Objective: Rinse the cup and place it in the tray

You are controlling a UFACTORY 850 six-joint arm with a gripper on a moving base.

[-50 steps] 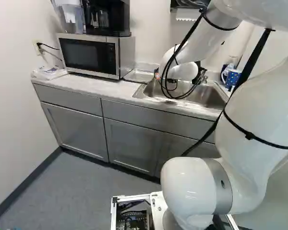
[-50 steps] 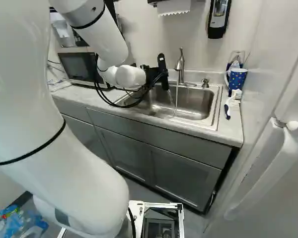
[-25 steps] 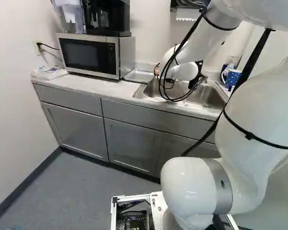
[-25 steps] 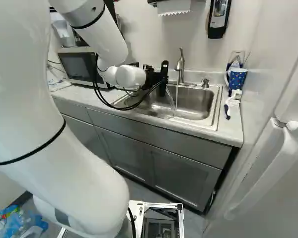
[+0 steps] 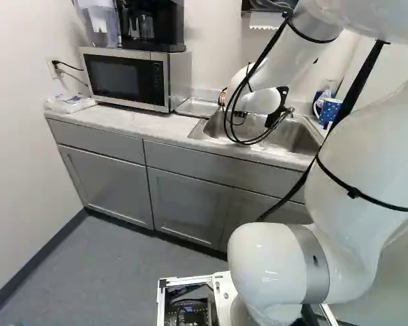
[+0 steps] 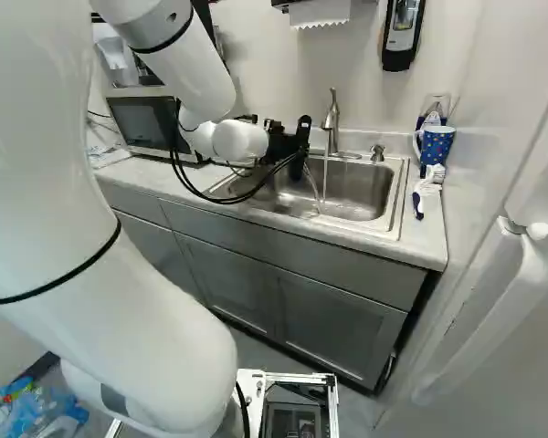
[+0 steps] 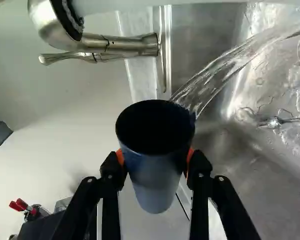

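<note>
Hand with black, angular fingers pinches a smooth, tapering cup between orange pads; the cup lies tipped sideways, long axis near level, round dark mouth towards the tap's stream; glassy water spills from its rim; beyond, brushed-metal sink, curved metal tap.

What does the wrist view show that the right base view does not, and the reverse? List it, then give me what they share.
Only the wrist view: the open mouth of the cup, the orange pads on the two fingers clamping it, and a small red-handled object.

Only the right base view: the blue dotted mug, the brush on the counter beside the sink, and the grey cabinet doors.

Both: the sink, the faucet and running water.
</note>
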